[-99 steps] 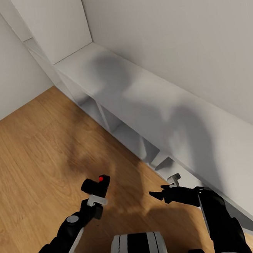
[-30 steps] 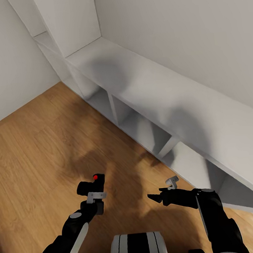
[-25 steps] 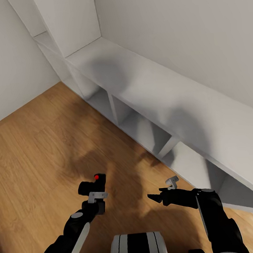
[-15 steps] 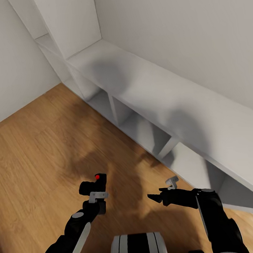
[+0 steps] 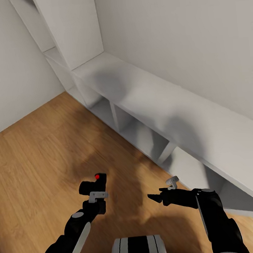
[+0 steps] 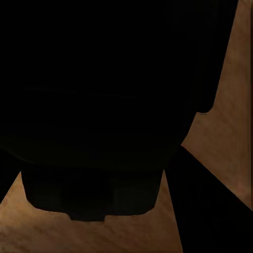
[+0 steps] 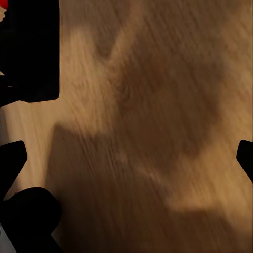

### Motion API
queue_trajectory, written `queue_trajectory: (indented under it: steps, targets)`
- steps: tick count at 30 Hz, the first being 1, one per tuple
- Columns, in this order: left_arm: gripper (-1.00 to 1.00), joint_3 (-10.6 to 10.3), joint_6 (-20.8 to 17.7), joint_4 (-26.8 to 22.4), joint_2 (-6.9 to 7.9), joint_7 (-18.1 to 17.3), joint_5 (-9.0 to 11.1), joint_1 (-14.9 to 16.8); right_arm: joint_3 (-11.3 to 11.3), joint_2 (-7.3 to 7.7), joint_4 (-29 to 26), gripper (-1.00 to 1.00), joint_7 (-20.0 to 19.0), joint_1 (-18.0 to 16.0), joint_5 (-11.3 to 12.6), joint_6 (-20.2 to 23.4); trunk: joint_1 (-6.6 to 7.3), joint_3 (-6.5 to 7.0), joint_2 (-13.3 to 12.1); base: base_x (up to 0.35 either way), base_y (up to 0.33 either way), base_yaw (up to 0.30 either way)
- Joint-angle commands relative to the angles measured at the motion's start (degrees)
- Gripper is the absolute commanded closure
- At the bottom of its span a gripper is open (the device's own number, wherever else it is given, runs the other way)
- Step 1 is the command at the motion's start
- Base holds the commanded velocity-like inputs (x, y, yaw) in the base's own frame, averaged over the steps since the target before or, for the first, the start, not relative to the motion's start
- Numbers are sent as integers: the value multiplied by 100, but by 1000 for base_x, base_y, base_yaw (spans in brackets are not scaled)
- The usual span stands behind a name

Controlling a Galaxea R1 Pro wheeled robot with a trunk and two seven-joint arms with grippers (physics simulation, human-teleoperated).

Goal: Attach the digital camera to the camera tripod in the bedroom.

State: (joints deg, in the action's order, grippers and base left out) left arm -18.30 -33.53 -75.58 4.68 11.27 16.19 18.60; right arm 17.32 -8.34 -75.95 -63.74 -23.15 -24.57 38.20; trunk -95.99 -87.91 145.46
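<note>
The left hand (image 5: pixel 95 192) is gripping the camera (image 5: pixel 93 184) above the wood floor (image 5: pixel 33 158), beside the white shelf (image 5: pixel 171 110). The right hand (image 5: pixel 156 196) is hanging with fingers apart, holding nothing. Judging by this, carrying it level and clear of the shelf is best while driving.

White walls (image 5: pixel 179 32) meet at a corner behind tall white shelving (image 5: pixel 74 27), upper left in the head view. A long low white cube shelf unit (image 5: pixel 171 110) runs diagonally along the right-hand wall, from the corner toward lower right. Its top is bare, matte, with soft grey shadows lying across it. Open cubbies (image 5: pixel 142 134) face the floor, split by thin white dividers. Floor: light wood planks (image 5: pixel 36 158), warm tone, grain visible, dark blurred shadows on it near the shelf. A second wall (image 5: pixel 9 76) closes the left side. Lighting even, diffuse.
</note>
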Motion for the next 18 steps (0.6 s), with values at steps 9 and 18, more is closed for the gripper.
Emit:
queue_trajectory:
  steps: [9, 18]
  targets:
    - [100, -16, -15, -9, 9, 42, 51, 3, 17, -4, -7, -100, -60, -5, -33, 31, 24, 196, -11, 0, 0, 0]
    - [100, -14, -13, -9, 15, 42, 55, 3, 17, -1, -7, -100, -52, -5, -37, 32, 47, 396, -23, 0, 0, 0]
